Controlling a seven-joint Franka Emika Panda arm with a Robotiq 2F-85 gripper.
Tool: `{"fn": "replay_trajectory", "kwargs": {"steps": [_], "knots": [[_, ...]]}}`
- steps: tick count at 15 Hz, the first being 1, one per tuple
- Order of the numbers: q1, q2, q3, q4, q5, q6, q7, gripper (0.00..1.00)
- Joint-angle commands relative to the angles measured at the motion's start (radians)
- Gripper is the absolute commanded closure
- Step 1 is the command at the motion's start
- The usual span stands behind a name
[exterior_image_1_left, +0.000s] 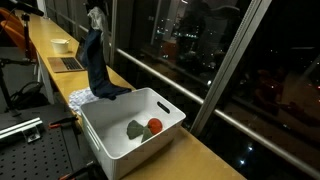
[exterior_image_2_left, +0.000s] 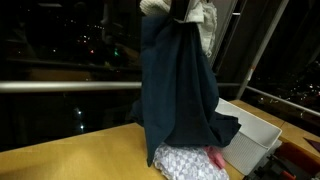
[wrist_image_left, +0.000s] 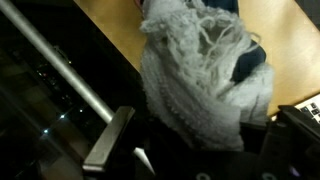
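My gripper (exterior_image_1_left: 95, 15) hangs high over the wooden counter and is shut on a dark blue cloth (exterior_image_1_left: 97, 65), which drapes down to the counter; it also shows in an exterior view (exterior_image_2_left: 180, 90). A white knitted cloth (exterior_image_2_left: 205, 25) is bunched at the gripper (exterior_image_2_left: 182, 10). In the wrist view this white knit (wrist_image_left: 200, 80) fills the middle and hides my fingertips, with a bit of the blue cloth (wrist_image_left: 252, 62) behind it. The blue cloth's lower end rests on a patterned white cloth (exterior_image_2_left: 185, 160) lying on the counter.
A white plastic bin (exterior_image_1_left: 120, 100) stands on the counter beside the cloths, holding a red object (exterior_image_1_left: 155, 125) and a green one (exterior_image_1_left: 135, 129). A laptop (exterior_image_1_left: 68, 63) and a white bowl (exterior_image_1_left: 61, 45) sit farther back. Dark windows with a metal rail (wrist_image_left: 60, 70) run alongside.
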Motion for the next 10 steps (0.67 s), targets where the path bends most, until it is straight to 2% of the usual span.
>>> {"fn": "replay_trajectory", "kwargs": {"steps": [1,9,10], "knots": [[0.058,0.077,-0.042,0.145,-0.009,-0.066,-0.043,0.98],[0.108,0.222,-0.036,0.358,-0.037,-0.150,-0.085,0.98],[0.125,0.212,-0.087,0.345,0.001,-0.135,-0.098,0.98]]}}
